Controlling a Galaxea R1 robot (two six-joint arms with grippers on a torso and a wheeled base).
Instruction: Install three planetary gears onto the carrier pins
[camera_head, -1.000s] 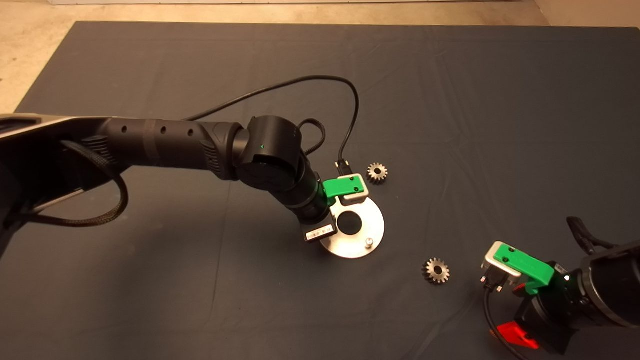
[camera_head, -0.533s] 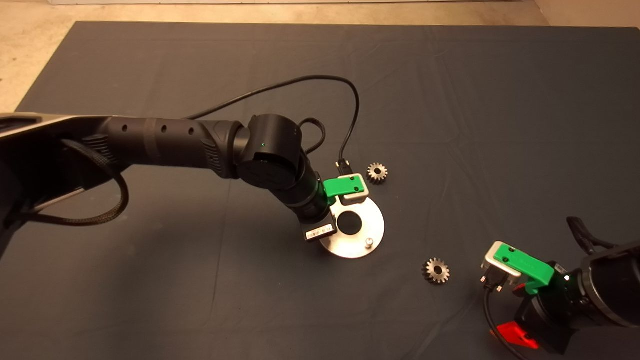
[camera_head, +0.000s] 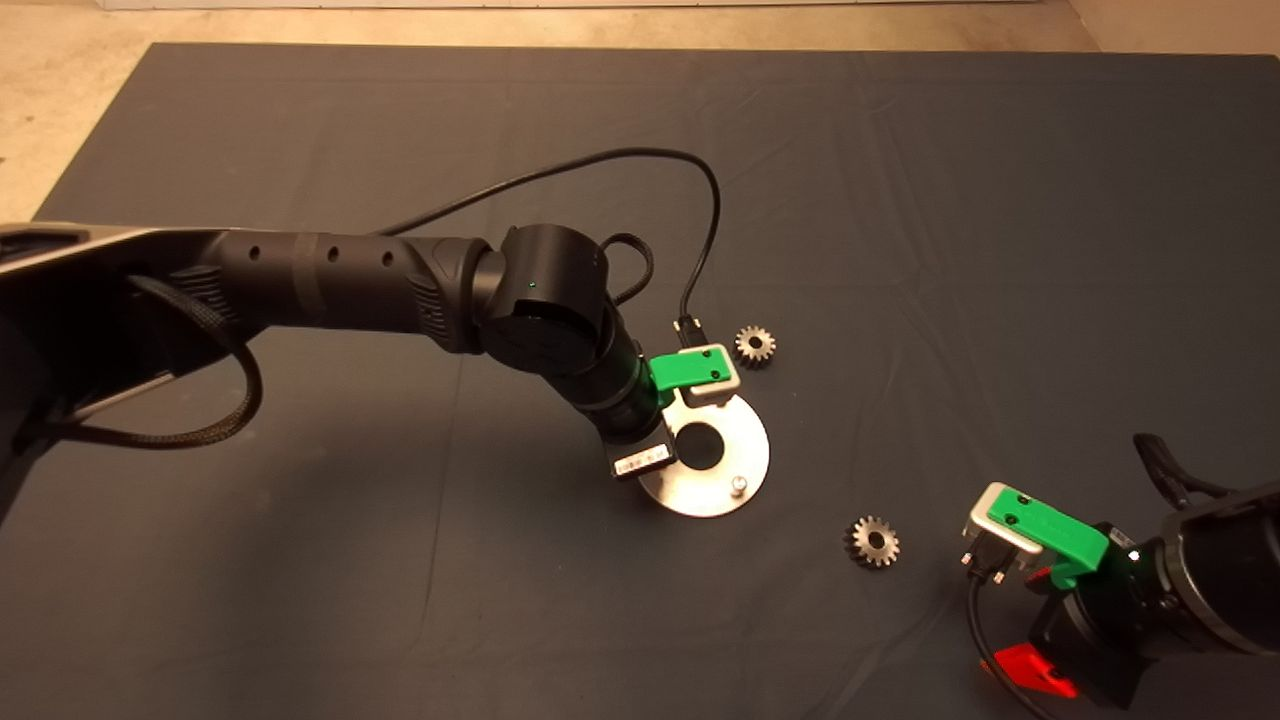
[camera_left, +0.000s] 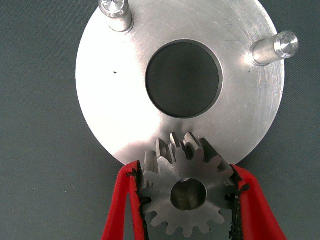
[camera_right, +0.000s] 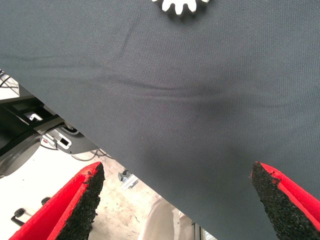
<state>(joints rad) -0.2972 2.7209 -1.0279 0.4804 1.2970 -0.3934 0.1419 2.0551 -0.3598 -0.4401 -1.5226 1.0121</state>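
Gears: three; left end effector grips one, two loose; right end effector wide.

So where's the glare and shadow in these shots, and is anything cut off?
Head view: the disc shines bright; the left arm throws soft shadow on the mat. Left wrist view: the left tool grips a gear, evenly lit. Right wrist view: a gear is cropped at the edge.
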